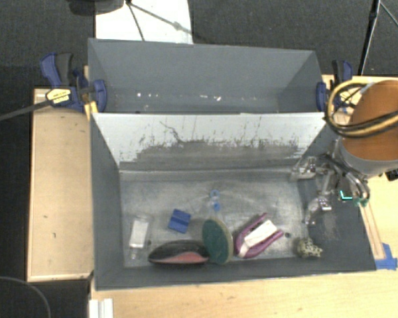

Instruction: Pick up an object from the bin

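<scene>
Your gripper (316, 211) hangs in the right part of the bin (205, 141), close to the right wall and above the bare floor. You cannot tell from this angle whether it is set wide or narrow, and you can see nothing held in it.

The thing nearest to it is a small speckled lump (309, 248). It lies on the floor by the front right corner, just toward the front wall from the gripper's tip and apart from it.

Next over, to the left in the view, you have a purple and white packet (257, 236) lying at a slant, near the lump but not touching it. Beside that packet sits a round green pad (217, 240), tilted up on its edge. It leans against a dark oval brush (179, 252) with a pink underside, which lies along the front wall.

Further left and well apart from the gripper, you will find a small blue block (179, 220) and a pale clear bottle (138, 232). A small clear piece with a blue top (214, 201) lies by itself near the middle of the floor.
</scene>
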